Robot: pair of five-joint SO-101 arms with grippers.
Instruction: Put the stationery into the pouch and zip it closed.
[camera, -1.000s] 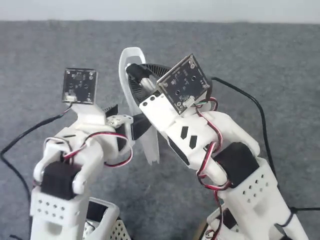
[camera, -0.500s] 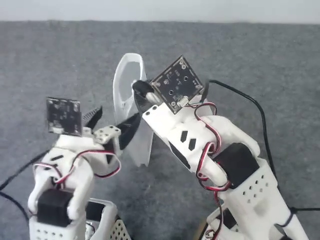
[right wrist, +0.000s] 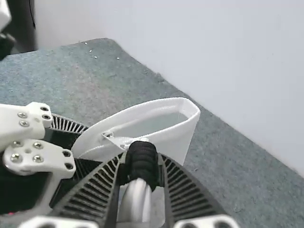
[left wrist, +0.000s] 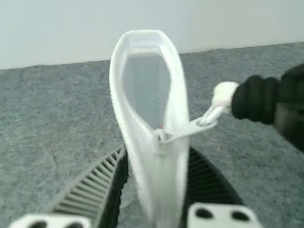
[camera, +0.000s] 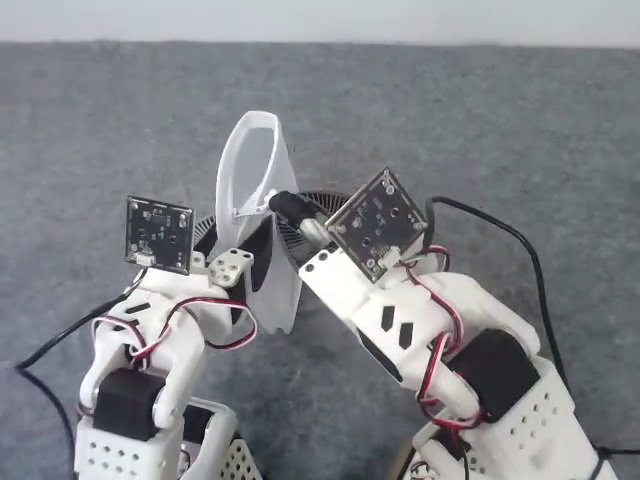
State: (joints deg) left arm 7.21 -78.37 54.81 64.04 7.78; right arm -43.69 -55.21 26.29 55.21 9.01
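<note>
While the left gripper closes on the pouch mid-frame, the right gripper pinches its zip pull; zipping looks half done, so next it needs drawing toward the open upper end

the right gripper pinches a black ribbed piece. just past its tips stands the white pouch, mouth open. the left gripper flanks the pouch alongside, over grey carpet.

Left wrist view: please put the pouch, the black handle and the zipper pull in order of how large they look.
Largest: pouch.
Next: black handle. It runs off the picture's edge, so its full size is unsure.
Smallest: zipper pull.
</note>
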